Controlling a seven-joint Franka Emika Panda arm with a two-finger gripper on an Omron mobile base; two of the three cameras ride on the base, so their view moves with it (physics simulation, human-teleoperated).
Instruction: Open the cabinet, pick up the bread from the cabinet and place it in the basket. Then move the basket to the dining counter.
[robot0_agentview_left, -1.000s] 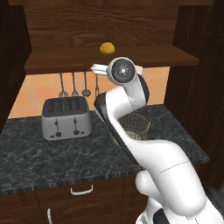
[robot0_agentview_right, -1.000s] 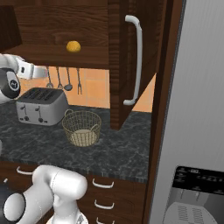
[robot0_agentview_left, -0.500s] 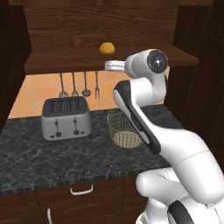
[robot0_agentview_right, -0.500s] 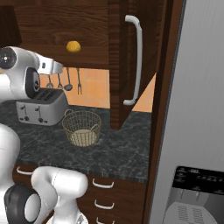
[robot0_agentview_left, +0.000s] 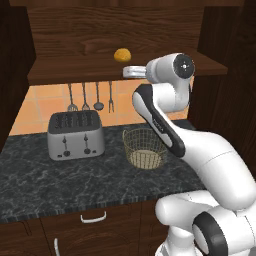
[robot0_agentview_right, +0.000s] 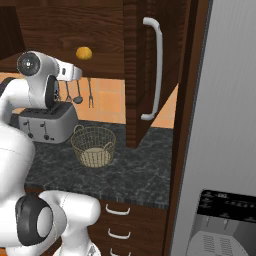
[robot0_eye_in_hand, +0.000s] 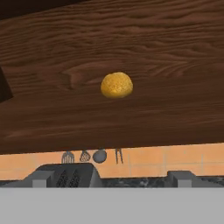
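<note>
Bread (robot0_eye_in_hand: 116, 85) on open cabinet (robot0_agentview_right: 145, 65) shelf

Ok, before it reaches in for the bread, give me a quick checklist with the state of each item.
1. Cabinet door swung open, shelf reachable: ok.
2. Bread in sight on the shelf, lying free, nothing beside it: ok. It also sits near the middle of the hand view.
3. Gripper open and empty: ok. Its jaws stand wide, at shelf-edge height, in line with the bun and short of it.
4. Gripper clear of the shelf edge for a straight approach: cannot tell, it looks very close to the board.
5. Basket upright on the black counter, open top free to receive the bread: ok.
6. Toaster apart from the basket: ok.
</note>
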